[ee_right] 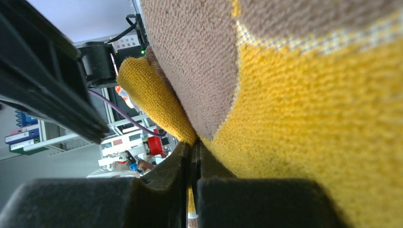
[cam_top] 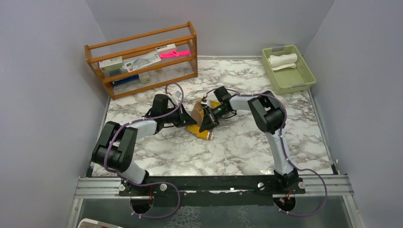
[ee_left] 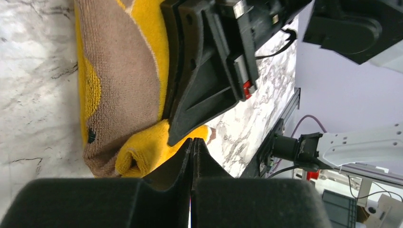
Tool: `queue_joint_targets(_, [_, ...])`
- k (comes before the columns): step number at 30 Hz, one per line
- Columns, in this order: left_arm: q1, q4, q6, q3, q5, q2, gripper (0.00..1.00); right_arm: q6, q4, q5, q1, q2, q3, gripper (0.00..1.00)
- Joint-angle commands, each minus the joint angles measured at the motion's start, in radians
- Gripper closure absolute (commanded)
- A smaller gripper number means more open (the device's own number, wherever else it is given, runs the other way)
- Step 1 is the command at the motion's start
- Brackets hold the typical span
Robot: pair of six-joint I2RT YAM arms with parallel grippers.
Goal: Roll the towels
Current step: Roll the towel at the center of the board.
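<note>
The mustard-yellow towel [cam_top: 196, 115], with brown patches, lies partly rolled mid-table between both grippers. My left gripper [cam_top: 187, 119] is at its left side, shut; in the left wrist view its tips [ee_left: 192, 142] touch the yellow rolled end [ee_left: 142, 154], with no cloth seen between the jaws. My right gripper [cam_top: 207, 122] reaches in from the right and is shut; a strip of yellow cloth shows between its jaws [ee_right: 192, 145], and the towel [ee_right: 309, 118] fills about the right half of its view. The cream-white towel [cam_top: 283, 60] lies rolled in the pale green basket [cam_top: 304, 76].
A wooden shelf rack [cam_top: 142, 59] with papers and a pink item stands at the back left. The green basket is at the back right corner. Grey walls close in the marble table [cam_top: 237, 152] on three sides.
</note>
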Motion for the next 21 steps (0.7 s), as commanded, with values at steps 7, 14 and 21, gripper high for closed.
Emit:
queue_joint_targets(7, [-0.027,0.141,-0.031,-0.067,-0.075,0.13,1.0,0.042,-0.08,0.109,0.003,0.064,-0.02,0.99])
queue_joint_targets(14, [-0.027,0.142,-0.01,-0.115,-0.227,0.197,1.0,-0.082,-0.09,0.307,0.005,-0.105,-0.028,0.4])
queue_joint_targets(21, [-0.027,0.143,0.01,-0.11,-0.233,0.243,1.0,-0.189,0.021,0.65,0.033,-0.359,-0.105,0.29])
